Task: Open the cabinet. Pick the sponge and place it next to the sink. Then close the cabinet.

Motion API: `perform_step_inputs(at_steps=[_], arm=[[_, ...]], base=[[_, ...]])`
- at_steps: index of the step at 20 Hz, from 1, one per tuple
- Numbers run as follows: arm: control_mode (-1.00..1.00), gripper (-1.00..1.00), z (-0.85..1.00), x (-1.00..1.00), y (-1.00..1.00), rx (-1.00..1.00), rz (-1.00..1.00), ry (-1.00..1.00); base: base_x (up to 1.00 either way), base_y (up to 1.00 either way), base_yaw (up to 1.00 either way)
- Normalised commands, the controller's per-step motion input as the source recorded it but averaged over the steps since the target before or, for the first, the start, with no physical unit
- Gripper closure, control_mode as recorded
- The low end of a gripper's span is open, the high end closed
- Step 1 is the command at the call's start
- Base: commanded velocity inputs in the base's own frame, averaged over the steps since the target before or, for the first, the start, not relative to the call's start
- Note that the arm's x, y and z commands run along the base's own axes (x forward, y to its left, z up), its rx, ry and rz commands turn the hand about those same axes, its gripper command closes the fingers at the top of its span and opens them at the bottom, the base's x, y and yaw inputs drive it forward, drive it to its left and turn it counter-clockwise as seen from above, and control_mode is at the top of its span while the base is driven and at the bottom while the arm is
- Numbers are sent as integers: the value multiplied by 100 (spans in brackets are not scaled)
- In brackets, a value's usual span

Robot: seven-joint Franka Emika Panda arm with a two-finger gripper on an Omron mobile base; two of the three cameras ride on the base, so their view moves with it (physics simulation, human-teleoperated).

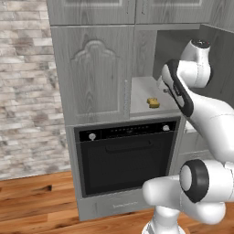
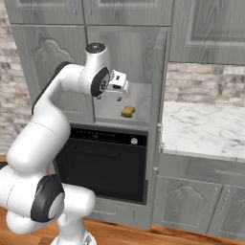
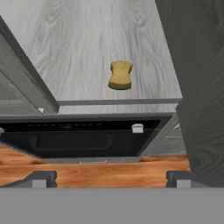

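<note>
- The cabinet (image 1: 93,75) has its right door swung open; the left door is closed.
- The sponge (image 3: 120,75) lies on the cabinet's shelf (image 3: 78,43), near the front edge, above the oven (image 1: 128,160).
- The end effector (image 3: 111,178) hangs released, jaws wide, in front of the shelf, holding nothing.
- The sponge looks light, soft and squashy; pinching across its narrow waist should work.

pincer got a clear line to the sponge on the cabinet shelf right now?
Probably yes. The cabinet's right door is swung open, the sponge lies alone near the shelf's front edge, and the open pincer faces it with nothing between.
</note>
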Motion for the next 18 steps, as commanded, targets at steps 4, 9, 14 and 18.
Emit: perform_step_inputs(at_steps=[4,9,14,18], arm=[[-100,-100,-8,44,0,3,0,11],[-100,-100,-8,61,8,-3,0,7],[-100,-100,-15,58,0,-3,0,1],[-100,-100,-61,46,0,0,0,0]], base=[[0,0,0],[0,0,0],[0,0,0],[0,0,0]])
